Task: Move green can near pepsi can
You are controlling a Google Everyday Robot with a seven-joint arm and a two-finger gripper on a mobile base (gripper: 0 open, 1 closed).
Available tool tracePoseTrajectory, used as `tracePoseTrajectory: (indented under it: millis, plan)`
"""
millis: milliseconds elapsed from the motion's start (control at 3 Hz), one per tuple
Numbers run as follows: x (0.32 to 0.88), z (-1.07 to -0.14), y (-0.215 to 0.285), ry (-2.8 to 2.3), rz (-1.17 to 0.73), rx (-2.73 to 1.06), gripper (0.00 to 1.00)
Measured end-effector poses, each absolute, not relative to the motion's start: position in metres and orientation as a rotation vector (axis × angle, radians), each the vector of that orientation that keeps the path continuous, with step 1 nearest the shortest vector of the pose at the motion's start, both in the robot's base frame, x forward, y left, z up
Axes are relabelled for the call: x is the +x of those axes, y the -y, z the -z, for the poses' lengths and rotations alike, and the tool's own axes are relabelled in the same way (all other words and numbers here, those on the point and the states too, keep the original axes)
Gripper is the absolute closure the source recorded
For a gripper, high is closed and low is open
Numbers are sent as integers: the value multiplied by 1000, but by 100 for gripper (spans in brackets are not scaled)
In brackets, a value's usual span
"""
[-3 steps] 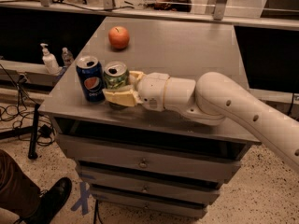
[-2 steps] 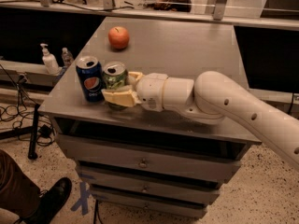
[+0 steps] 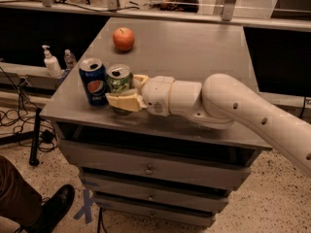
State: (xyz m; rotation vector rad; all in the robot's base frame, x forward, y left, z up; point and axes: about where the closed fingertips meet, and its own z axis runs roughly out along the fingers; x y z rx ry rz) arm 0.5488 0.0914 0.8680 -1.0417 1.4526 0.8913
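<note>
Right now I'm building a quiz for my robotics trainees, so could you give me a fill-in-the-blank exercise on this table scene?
1. The green can and the pepsi can both stand ____ on the table.
2. The gripper is at the ____ can.
3. The round fruit farther back is an ____.
Missing words: upright; green; apple.

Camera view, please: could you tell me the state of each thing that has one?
claw: opening at the green can, at the cabinet's front left.
green can: upright, free, close beside the pepsi can.
pepsi can: upright, free.
apple: resting free, farther back.
drawers: shut.
</note>
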Motion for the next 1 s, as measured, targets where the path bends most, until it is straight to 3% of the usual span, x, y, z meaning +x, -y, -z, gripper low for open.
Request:
tracePoseTrajectory:
  millis: [667, 1000]
  plan:
    - [549, -868, -91, -1453, -892, -1042, 12]
    - [551, -863, -93, -1489, -935, -1031, 0]
